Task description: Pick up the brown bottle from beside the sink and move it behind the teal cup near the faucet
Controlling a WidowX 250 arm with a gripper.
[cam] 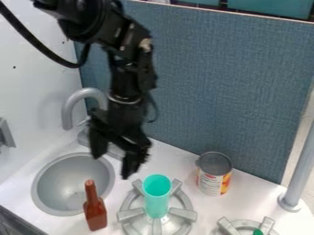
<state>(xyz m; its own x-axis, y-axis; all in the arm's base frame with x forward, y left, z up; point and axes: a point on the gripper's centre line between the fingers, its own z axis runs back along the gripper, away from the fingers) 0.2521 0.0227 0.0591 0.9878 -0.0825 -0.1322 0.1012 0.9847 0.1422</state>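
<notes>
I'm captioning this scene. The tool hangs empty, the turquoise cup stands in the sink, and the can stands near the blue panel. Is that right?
Not quite: the camera view shows the turquoise cup on the burner, not in the sink. The rest holds: the tool hangs empty, and the can stands near the blue panel.

From my end I see a toy kitchen: a grey sink (72,184) with a curved faucet (75,103) at left, stove burners (182,214) along the bottom of the frame, all on a white counter (184,151) backed by a blue fabric-like panel (227,82).
</notes>
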